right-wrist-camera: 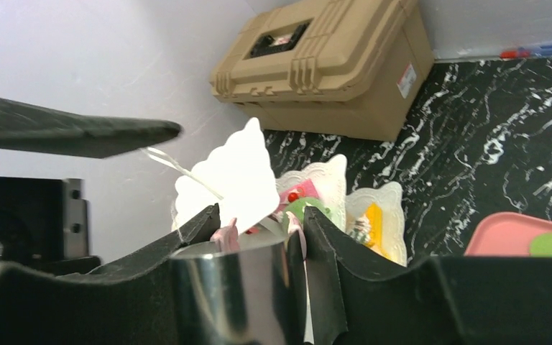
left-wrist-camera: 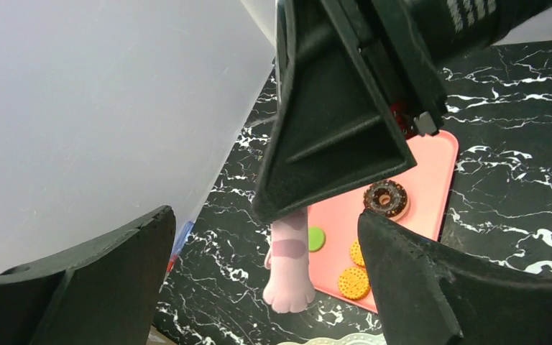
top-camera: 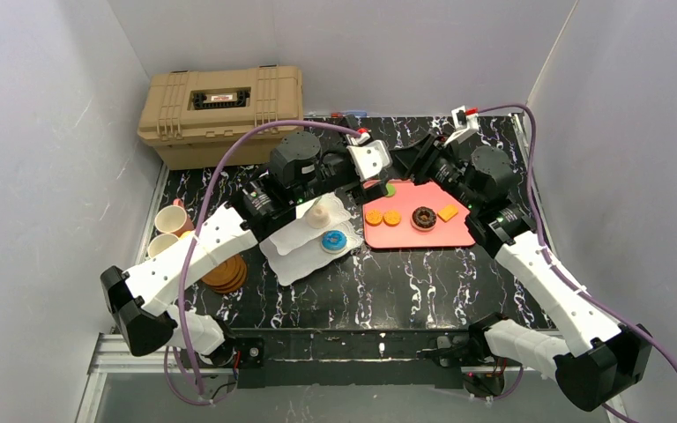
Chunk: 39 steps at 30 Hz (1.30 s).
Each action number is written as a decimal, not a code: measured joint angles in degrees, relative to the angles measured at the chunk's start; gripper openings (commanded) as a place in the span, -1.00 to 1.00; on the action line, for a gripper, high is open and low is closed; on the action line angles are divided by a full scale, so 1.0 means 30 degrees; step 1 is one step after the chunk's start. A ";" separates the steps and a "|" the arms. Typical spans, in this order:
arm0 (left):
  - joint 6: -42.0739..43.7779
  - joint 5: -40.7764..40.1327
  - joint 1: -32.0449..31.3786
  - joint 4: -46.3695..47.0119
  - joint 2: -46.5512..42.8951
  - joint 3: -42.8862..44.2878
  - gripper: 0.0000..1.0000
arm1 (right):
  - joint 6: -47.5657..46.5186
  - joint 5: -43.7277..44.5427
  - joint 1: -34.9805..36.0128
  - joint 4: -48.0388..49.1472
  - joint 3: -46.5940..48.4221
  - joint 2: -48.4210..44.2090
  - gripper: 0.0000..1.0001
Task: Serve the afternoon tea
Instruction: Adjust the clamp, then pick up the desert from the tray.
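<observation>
The white stand [top-camera: 293, 251] with scalloped plates sits mid-tabletop [top-camera: 405, 282], just left of the pink tray [top-camera: 458, 236]. The right gripper [right-wrist-camera: 259, 215] has its jaws pinching pink cat-paw tongs [left-wrist-camera: 287, 269]. The left gripper [left-wrist-camera: 264, 215] has its jaws spread wide.

Plain white walls [top-camera: 44, 132] enclose a black marble-patterned desk [top-camera: 405, 291]. A tan case [top-camera: 220, 115] sits in the far left corner under even light.

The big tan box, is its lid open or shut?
Shut. The tan box has its lid flat down on its base; no gap shows.
</observation>
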 measured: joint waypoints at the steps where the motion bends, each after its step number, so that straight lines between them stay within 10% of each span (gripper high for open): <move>1: -0.0073 0.0000 0.0000 -0.0153 -0.0022 0.0175 0.96 | -0.0160 0.0160 0.0000 -0.0182 -0.0058 0.0000 0.07; 39: -0.7730 0.3016 0.7031 -0.9850 -0.1945 0.4765 0.99 | -0.8386 1.1905 -0.0882 -0.2987 -0.5348 0.3461 0.45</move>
